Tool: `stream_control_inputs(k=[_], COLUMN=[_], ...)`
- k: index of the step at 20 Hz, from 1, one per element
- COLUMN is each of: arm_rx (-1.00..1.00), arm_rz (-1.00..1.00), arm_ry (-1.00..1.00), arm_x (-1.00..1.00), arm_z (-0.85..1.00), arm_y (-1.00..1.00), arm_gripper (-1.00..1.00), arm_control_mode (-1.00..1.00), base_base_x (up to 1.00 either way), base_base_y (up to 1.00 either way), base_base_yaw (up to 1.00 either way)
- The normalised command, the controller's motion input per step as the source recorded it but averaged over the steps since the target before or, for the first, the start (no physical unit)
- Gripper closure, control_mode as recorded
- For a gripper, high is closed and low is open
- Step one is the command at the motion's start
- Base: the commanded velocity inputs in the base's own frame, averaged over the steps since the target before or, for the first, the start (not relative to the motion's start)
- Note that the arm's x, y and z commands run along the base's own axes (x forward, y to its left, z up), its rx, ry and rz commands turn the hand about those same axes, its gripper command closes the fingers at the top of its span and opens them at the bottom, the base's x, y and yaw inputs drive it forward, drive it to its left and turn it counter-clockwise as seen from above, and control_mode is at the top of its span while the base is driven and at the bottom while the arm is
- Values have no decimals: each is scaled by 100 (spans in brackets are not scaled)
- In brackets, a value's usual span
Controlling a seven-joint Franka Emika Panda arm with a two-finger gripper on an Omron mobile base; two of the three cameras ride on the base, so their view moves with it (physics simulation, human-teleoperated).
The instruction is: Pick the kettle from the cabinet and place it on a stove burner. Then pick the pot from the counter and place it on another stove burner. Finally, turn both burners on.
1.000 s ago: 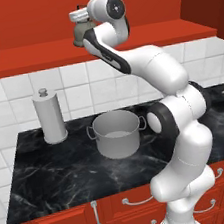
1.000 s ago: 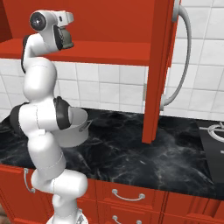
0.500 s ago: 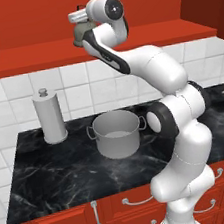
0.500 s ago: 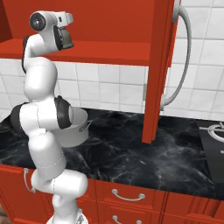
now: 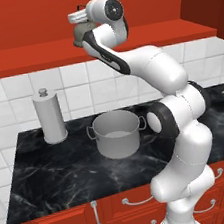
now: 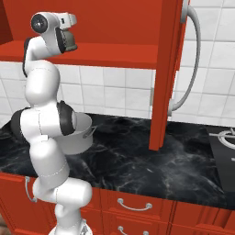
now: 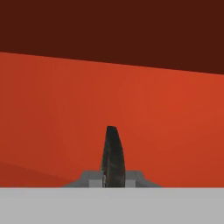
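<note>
Red fills the upper scene: the cabinet (image 5: 99,40) is open, its plain interior and shelf running across the wall above a band of white tiles (image 5: 75,89), and its door (image 6: 165,69) stands swung out edge-on at the right of the right base view, cutting off the space between the arm and the cooktop (image 6: 225,156) at the far right edge. Below lies the counter (image 5: 57,177), black with white veins, over red drawers (image 6: 133,206) with silver handles. The white arm rises from the near side and reaches up and back into the cabinet, its elbow passing in front of the pot (image 5: 117,133), which sits on the counter near the middle, upright, partly hidden by the arm in the right base view. To the left of the pot, apart from it, stands a tall pale cylinder (image 5: 50,115) with a knob on top, close to the tiled wall. The kettle (image 5: 81,33) sits up at the shelf, at the wrist, mostly hidden by the hand, so only its grey-green side shows. The end effector (image 7: 112,157) has its tips on either side of one dark shape, the kettle's handle, against the red cabinet back; whether they clamp it I cannot tell.
</note>
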Motion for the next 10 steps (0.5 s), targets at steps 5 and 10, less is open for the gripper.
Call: stream_control_inputs(k=[5,10], arm_rx=[0,0], arm_rz=[0,-1], arm_ry=[-1,0], arm_x=[-2,-23], arm_z=[-3,0], arm_y=[0,0], arm_gripper=[100,100], arm_control_mode=[-100,-100], base_base_x=[0,0], base_base_y=[0,0], base_base_yaw=[0,0])
